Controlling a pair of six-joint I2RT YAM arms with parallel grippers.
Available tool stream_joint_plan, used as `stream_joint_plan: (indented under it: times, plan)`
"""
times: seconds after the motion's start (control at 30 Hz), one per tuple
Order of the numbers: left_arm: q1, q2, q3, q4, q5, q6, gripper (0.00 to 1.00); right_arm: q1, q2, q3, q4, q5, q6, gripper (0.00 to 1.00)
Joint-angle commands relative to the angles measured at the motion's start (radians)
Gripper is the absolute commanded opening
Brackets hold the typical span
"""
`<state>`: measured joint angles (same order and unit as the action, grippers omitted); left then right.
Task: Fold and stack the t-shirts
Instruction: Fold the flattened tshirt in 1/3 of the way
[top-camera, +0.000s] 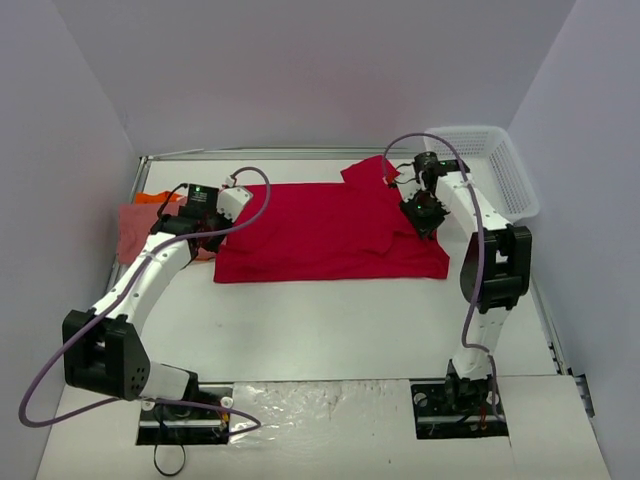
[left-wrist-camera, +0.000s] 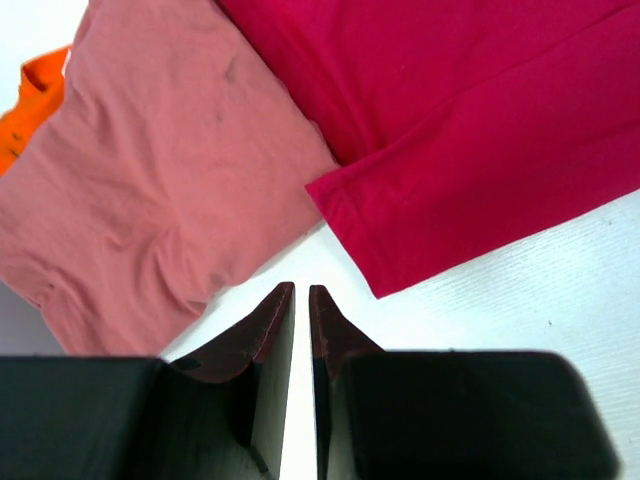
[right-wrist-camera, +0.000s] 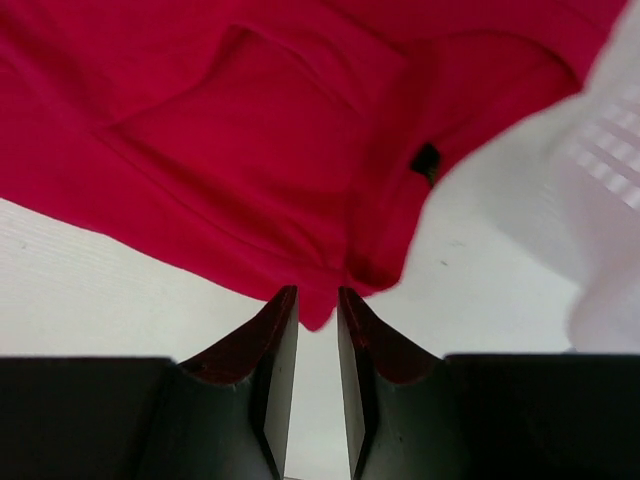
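1. The red shirt (top-camera: 330, 235) lies spread flat in the middle of the table (top-camera: 330, 320), with a sleeve sticking out at its far right corner.
2. The pink shirt (top-camera: 135, 232) sits rumpled at the left, touching the red one's near corner. The orange shirt (top-camera: 152, 198) peeks out behind it.
3. The left gripper (left-wrist-camera: 302, 295) hangs over bare table beside the pink and red hems, jaws all but together and holding nothing.
4. The right gripper (right-wrist-camera: 318, 295) is at the red shirt's right edge, jaws a slit apart with a tip of cloth at them. I cannot tell whether it pinches.
5. A basket (top-camera: 500, 170) stands far right.
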<state>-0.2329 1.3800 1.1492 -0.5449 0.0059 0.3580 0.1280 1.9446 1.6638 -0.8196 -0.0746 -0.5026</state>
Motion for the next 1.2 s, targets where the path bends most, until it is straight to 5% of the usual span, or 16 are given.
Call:
stream_joint_plan:
  times: [0.0,1.17]
  plan:
    - [0.018,-0.027,0.003,-0.017,-0.026,-0.03,0.11,0.045,0.042,-0.022,-0.024,-0.068,-0.03,0.19]
    - [0.11,-0.042,-0.043,0.011,-0.006,-0.048,0.12,0.151,0.249,0.053,0.027,-0.106,0.003,0.17]
